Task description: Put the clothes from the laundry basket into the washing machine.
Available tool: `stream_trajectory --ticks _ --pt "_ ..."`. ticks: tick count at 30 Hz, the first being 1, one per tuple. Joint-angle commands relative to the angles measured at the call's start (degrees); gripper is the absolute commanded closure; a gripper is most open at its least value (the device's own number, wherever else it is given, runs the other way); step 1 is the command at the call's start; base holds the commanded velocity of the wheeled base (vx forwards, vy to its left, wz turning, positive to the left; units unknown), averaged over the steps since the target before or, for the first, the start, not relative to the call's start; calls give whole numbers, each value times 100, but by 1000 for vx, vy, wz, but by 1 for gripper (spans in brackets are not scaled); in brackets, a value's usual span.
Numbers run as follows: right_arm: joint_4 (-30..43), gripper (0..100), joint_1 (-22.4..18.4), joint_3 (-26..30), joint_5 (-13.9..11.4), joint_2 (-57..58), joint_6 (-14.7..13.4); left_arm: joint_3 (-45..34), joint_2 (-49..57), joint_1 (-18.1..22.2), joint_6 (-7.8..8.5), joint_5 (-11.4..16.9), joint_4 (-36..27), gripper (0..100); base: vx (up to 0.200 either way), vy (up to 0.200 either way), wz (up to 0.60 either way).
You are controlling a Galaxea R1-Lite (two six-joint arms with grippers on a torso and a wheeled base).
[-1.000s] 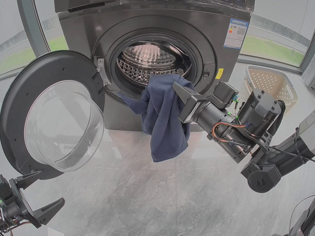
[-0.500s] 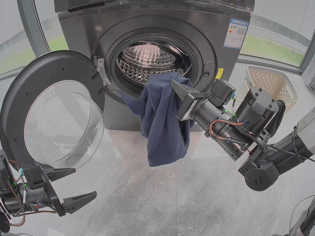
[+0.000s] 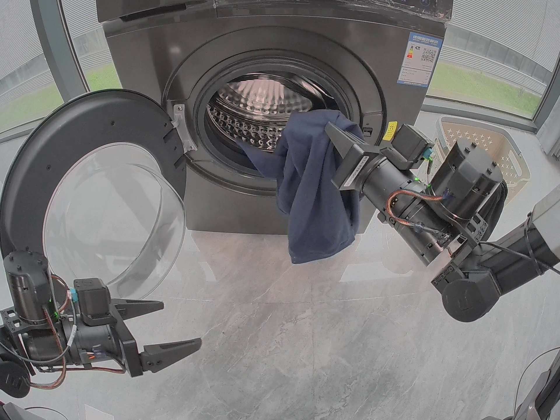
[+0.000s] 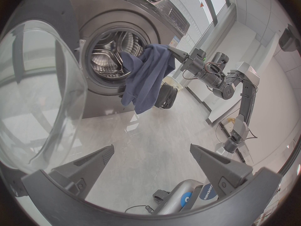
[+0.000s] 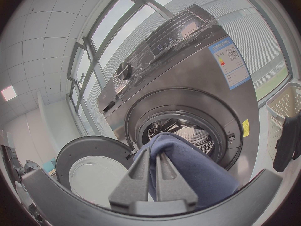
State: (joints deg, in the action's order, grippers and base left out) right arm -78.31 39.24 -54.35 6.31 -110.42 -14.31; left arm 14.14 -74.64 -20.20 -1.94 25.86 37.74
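At the lower left, well above the floor (image 3: 291,345), the left gripper (image 3: 181,324) has its fingers (image 4: 91,160) spread wide with nothing between them. Just beyond it the door (image 3: 35,164) stands swung fully open to the left, its clear bowl (image 3: 111,223) bulging outward. In the left wrist view the bowl looms close beside the gripper. The washer (image 3: 274,30) comes next, grey, its top panel under wrinkled plastic film. Its round mouth is open and the ribbed steel drum (image 3: 256,109) shows inside. Across the right half of that mouth hangs a navy garment (image 3: 315,199). Its top fold is pinched between the narrow fingers (image 5: 138,173) of the right gripper (image 3: 332,130), which is at the mouth's right rim. One flap stretches left over the lower lip toward the drum; whether it lies past the lip cannot be told. The rest drops in front of the washer's front panel, hem off the floor, and covers part of the opening. A blue and white label (image 3: 420,59) and a small yellow sticker (image 3: 389,130) sit on the washer's front, right of the mouth. At the far right the laundry basket (image 3: 496,141) stands on the floor by the window, partly behind the right arm. A dark garment (image 5: 287,142) is draped over its rim.
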Motion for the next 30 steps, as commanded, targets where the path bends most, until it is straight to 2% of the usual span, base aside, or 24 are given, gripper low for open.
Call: stream_trajectory --ticks 1,6,11,18,22,25,30 --pt "-17 100 198 12 -7 -58 16 414 -736 -309 -70 -10 49 0 0 0 0" --pt "-44 100 233 12 -60 -67 16 678 -1395 -353 -87 -2 260 0 0 0 0" --pt "-35 100 321 12 -95 -50 16 757 -1975 -397 -96 -2 787 0 0 0 0" --pt "-44 100 523 12 -87 -76 16 827 -2678 -397 -202 -2 1561 0 0 0 0" --pt "-44 100 629 21 -78 -76 16 906 -3065 -406 -325 -2 2018 0 0 0 0" --pt "-44 100 629 21 -78 -76 16 1003 -3162 -459 -421 -10 2071 0 0 0 0" --pt "-53 100 629 21 -69 -67 7 1214 -3425 -476 -439 -19 2071 0 0 0 0"
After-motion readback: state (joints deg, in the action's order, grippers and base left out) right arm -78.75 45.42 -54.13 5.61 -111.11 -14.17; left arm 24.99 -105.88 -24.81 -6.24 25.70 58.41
